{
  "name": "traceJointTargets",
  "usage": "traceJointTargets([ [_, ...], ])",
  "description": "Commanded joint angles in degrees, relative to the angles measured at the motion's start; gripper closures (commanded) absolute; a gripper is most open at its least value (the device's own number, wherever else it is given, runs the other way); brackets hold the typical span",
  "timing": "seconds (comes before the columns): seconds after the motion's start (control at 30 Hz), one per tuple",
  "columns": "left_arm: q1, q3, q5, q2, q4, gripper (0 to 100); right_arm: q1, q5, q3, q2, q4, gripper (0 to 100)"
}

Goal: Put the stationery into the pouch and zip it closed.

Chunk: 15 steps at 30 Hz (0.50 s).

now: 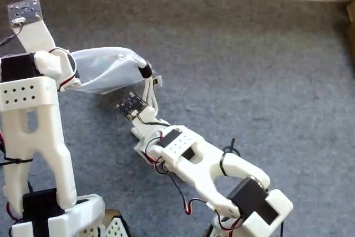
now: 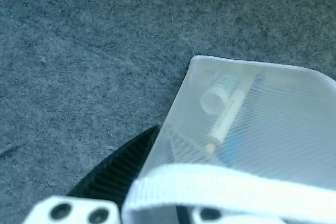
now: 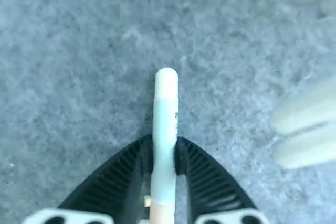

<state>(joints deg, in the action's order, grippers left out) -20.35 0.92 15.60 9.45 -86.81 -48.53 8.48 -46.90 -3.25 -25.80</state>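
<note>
Pouch [image 2: 252, 124] in left tool [image 2: 160, 148], pen [image 3: 166, 108] in right tool [image 3: 164, 148].

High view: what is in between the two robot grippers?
The see-through pouch lies between them in the high view. The left gripper holds one end, and the right gripper, gripping a white pen, is at the other end.

The pouch [image 1: 108, 69] is held up above the tabletop's [image 1: 249, 54] left side (stationery [image 2: 224, 111] inside it); the right pincer [image 3: 164, 142], with a pen [image 3: 166, 103] in it, is just beside its right end.
</note>
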Motion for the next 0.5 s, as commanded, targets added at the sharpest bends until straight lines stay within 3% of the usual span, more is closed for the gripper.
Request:
traceJointTargets([
  [0.0, -2.07, -0.57, 0.44, -0.48, 0.79, 99, -0.04, 3.43, 2.59, -0.13, 1.27, 99.2],
  [0.3, -2.07, -0.57, 0.44, -0.48, 0.97, 99, -0.04, 3.6, 7.34, 0.22, -19.21, 99.3],
  [0.47, -2.07, -0.57, 0.44, -0.48, 0.97, 99, -0.04, 3.69, 8.48, 0.22, -23.69, 99.3],
])
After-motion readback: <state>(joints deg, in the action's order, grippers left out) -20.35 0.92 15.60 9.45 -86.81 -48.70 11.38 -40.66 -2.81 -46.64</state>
